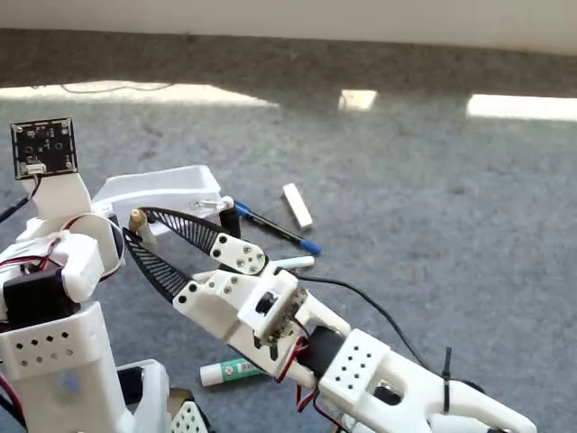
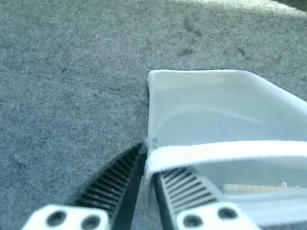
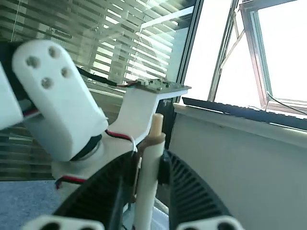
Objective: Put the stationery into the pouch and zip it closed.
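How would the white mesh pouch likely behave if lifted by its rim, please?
Probably floppy: the pouch has a thin mesh wall that curves away from where the left claw pinches its rim. Likely light, being see-through fabric. Its mouth may sag shut if released.

readable text: none | glue stick [image 1: 230,371]: green label, print too small to make out | numbers, signs: none legible

Open white mesh pouch [image 1: 171,185] left of centre, cream stick [image 1: 137,219] just beside it, blue pen [image 1: 275,232] and white eraser [image 1: 297,206] to its right, glue stick [image 1: 230,371] lower centre.
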Controlling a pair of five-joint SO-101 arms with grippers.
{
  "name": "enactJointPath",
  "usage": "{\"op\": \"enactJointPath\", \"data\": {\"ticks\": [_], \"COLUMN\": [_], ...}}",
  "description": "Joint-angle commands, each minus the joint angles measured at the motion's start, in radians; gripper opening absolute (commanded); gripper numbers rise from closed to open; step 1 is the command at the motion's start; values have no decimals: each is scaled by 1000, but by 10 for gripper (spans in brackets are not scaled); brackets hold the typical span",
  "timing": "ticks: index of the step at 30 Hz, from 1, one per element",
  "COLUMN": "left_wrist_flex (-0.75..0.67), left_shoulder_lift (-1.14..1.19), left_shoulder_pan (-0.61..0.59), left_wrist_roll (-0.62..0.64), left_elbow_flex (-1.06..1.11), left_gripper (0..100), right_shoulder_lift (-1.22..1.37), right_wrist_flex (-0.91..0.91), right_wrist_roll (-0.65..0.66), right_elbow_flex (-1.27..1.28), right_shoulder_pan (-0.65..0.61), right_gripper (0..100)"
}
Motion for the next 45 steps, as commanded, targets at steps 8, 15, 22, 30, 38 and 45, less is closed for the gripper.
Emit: {"op": "enactJointPath", "data": {"ticks": [8, 15, 22, 30, 38, 45], "left_wrist_flex": [-12, -18, -18, -20, -21, -21], "left_shoulder_lift": [5, 5, 5, 5, 5, 5], "left_shoulder_pan": [19, 19, 19, 19, 19, 19], "left_wrist_roll": [-11, -11, -11, -11, -11, -11], "left_elbow_flex": [-48, -25, -25, -25, -24, -24], "left_gripper": [8, 8, 8, 8, 8, 8], "right_shoulder_lift": [-61, -191, -18, 156, 213, 211], "right_wrist_flex": [-143, -140, -174, -341, -341, -254], "right_wrist_roll": [9, 9, 9, 9, 8, 5], "right_elbow_flex": [-5, -4, -15, -12, -12, -10], "right_shoulder_pan": [-4, -4, 53, 101, 85, 76], "right_gripper": [5, 5, 5, 5, 7, 96]}}
